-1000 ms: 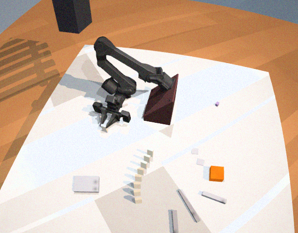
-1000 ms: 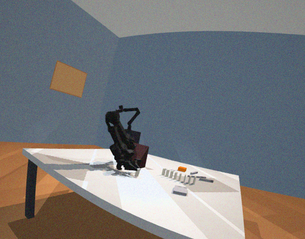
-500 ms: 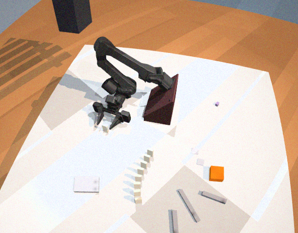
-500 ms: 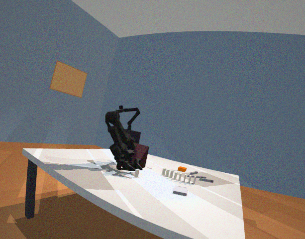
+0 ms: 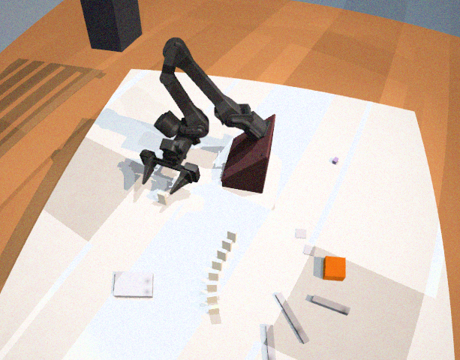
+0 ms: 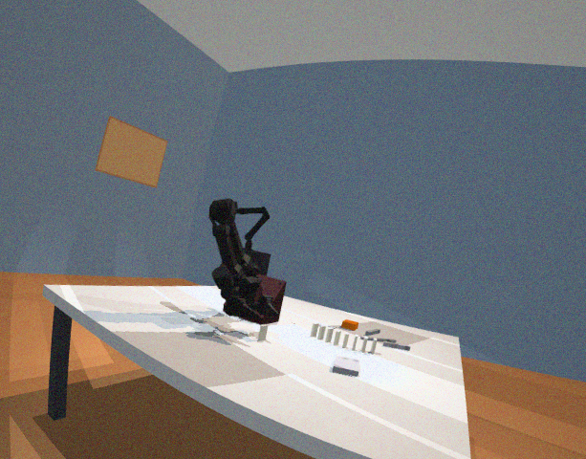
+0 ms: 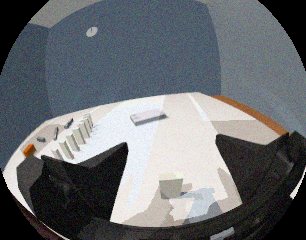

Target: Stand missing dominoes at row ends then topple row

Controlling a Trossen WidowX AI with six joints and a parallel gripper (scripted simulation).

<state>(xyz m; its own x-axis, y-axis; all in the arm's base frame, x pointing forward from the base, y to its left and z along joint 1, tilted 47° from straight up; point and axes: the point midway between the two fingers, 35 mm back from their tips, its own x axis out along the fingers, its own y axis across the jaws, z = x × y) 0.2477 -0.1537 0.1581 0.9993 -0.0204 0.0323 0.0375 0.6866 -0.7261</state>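
From the overhead view, I have my arm reaching low over the desk, jaws spread wide with nothing gripped. A lone domino stands upright on the desk, near the fingertips. The curved row of dominoes is upright too, well apart from it toward five o'clock. Off the row, I see an orange block at three o'clock and a flat box at nine.
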